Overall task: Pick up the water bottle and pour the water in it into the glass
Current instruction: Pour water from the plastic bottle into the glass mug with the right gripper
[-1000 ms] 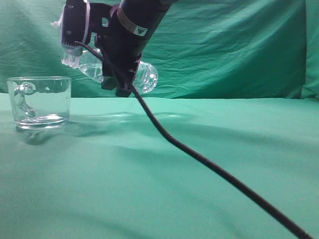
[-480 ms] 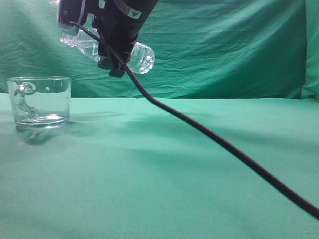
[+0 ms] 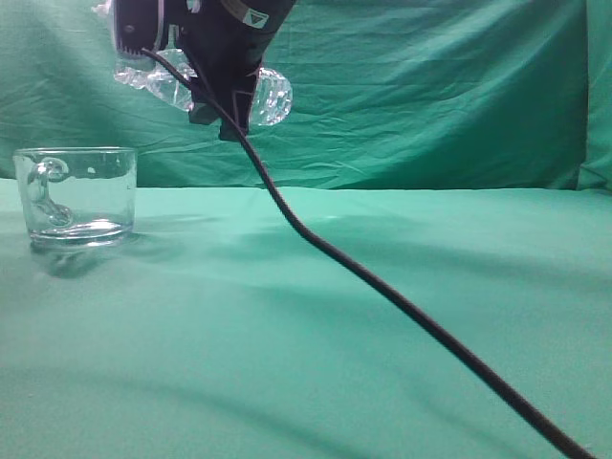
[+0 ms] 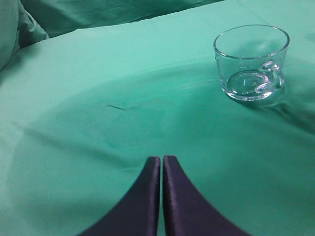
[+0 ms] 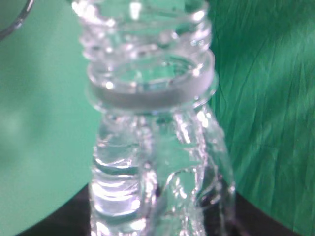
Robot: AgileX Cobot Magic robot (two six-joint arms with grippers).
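The glass point(image 3: 76, 196), a short clear mug with a looped handle, stands upright on the green cloth at the far left. It also shows in the left wrist view point(image 4: 251, 61) at the upper right. My right gripper point(image 3: 218, 100) is shut on the water bottle point(image 3: 273, 96) and holds it lying nearly level, high above the table, up and to the right of the glass, neck end towards the left. The right wrist view shows the bottle point(image 5: 152, 147) close up, with its whitish neck ring and open mouth. I cannot make out the water. My left gripper point(image 4: 161, 158) is shut and empty above the cloth, short of the glass.
A black cable point(image 3: 382, 287) hangs from the right arm and runs across the table to the lower right. Green cloth point(image 3: 316, 363) covers the table, and a green backdrop point(image 3: 430, 96) hangs behind it.
My right gripper has lifted the bottle higher and a little to the left, away from the level of the glass's rim. The cable has swung with it. The glass has not moved.
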